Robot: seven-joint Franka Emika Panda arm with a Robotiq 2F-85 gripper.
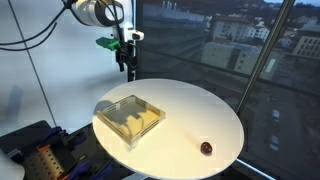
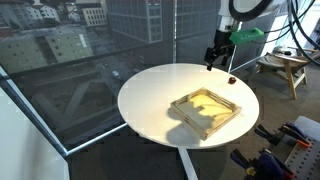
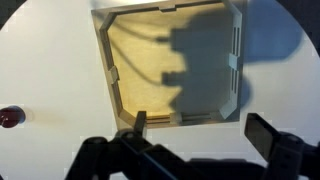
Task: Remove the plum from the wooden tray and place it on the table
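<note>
The gripper (image 1: 130, 66) is hanging above the table (image 1: 205, 110) with its jaws standing wide apart, gripping nothing. In the wrist view the wooden tray (image 3: 103, 60) is lying beneath and just ahead of the gripper. The plum (image 3: 10, 117) is sitting outside the tray on the bare white top, off to one side at that view's left edge.

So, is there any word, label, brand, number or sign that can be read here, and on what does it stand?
None can be read.
The wooden tray, the plum, the table and the gripper show no writing.
The equipment beside the table is too small to tell.
</note>
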